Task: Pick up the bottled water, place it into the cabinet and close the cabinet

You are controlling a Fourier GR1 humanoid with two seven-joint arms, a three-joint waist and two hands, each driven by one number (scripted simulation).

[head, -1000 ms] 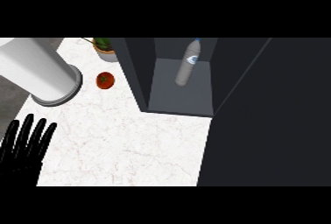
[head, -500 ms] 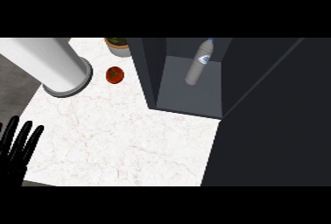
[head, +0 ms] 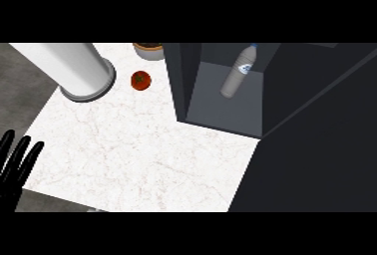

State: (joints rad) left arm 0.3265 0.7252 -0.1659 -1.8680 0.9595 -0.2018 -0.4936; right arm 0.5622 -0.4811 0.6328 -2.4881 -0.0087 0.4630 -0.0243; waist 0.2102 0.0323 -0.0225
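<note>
Inside the dark cabinet (head: 221, 107) at the upper right of the counter stands the bottled water (head: 237, 73), a clear bottle with a blue cap and a blue mark on its label. Its long axis runs from a base on the cabinet's grey floor up to a cap that points toward the view's top edge and slightly right. Nothing else shows in that compartment, and the cabinet's front stands open toward the counter. A broad dark panel (head: 324, 149), apparently the cabinet's door or side, fills the right part of the view.

Left of the cabinet, on the white marble counter (head: 140, 154), lies a red tomato (head: 140, 80), well apart from the bottle. Just above it, at the top edge, sits a small pot (head: 149, 50) with dark contents. Further left rises a tall white cylinder (head: 70, 67) with a grey rim at its foot.

At the lower left edge the left hand (head: 15, 167) rests, fingers straight, spread apart and pointing up, touching nothing. The right hand is out of sight.
</note>
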